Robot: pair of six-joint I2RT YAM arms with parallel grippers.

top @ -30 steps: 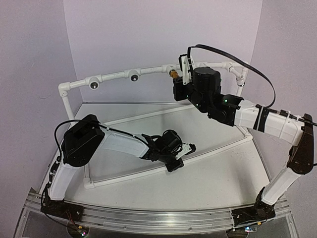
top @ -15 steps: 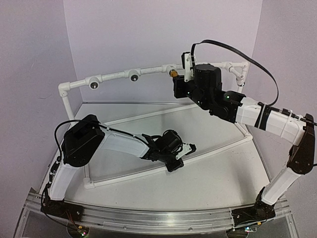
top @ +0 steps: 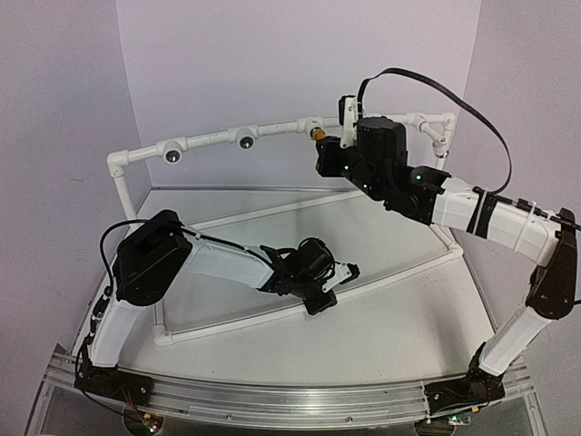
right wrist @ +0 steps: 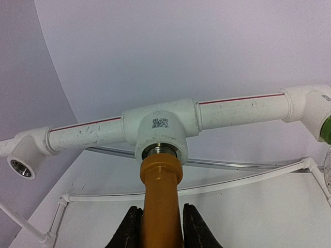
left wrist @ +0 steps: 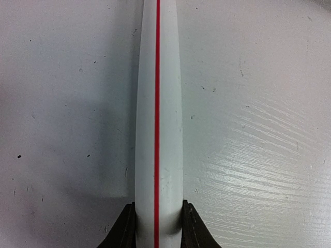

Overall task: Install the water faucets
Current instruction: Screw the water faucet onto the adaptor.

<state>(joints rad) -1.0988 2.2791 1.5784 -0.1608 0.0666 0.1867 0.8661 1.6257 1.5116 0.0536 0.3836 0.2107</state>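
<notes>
Gripping the yellow-orange faucet [right wrist: 161, 201] by its smooth cylindrical plastic body, the right gripper [right wrist: 160, 230] stands narrowed, its dark fingers pressed against both sides. The faucet's metal end meets the mouth of the round socket of a white tee fitting [right wrist: 160, 124], which bears a small printed square code. The tee sits in the raised rail [right wrist: 243, 108] of the white pipe frame, a scuffed matt tube with a thin red stripe, along the far edge of the tabletop [top: 381, 318] toward its right corner. A sliver of the green faucet [right wrist: 326, 132] shows at the rail's right elbow. The left gripper [left wrist: 158, 227] is clamped narrowly on a low white pipe [left wrist: 158, 103], likewise red-striped, lying on the speckled, glossy tabletop near its middle.
</notes>
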